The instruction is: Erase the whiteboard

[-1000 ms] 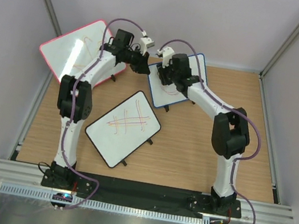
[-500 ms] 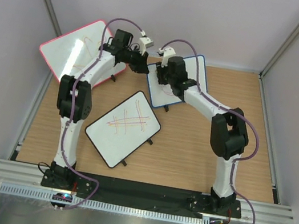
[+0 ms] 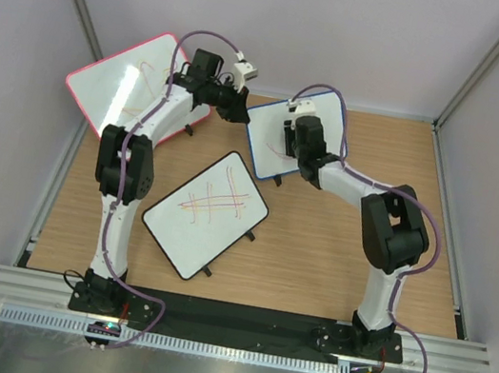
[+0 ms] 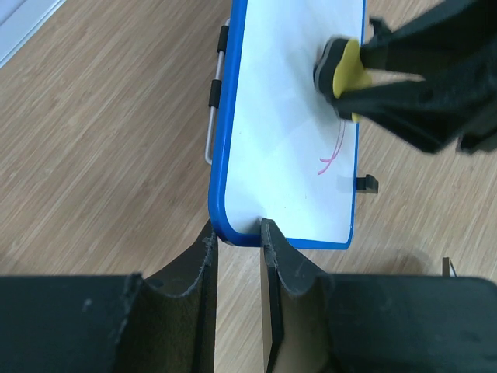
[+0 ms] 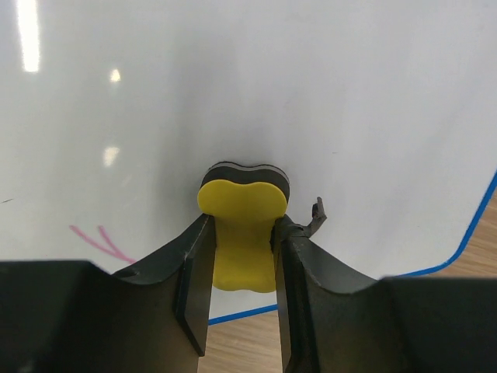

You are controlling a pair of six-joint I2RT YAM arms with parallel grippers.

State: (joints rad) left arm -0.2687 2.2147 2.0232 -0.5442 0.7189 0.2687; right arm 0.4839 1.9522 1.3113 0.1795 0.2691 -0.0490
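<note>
Wooden table (image 3: 316,247): the blue-framed whiteboard (image 4: 287,116) sits at far centre, between the two arms. Left gripper (image 4: 237,249) is pinched onto the frame at one corner. Right gripper (image 5: 242,225) clamps a yellow eraser (image 5: 242,202), with its dark face against the white surface. A pink stroke (image 5: 101,241) lies nearby.

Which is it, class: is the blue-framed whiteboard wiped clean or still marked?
Still marked: a pink stroke shows on the whiteboard near the yellow eraser in the right gripper.
</note>
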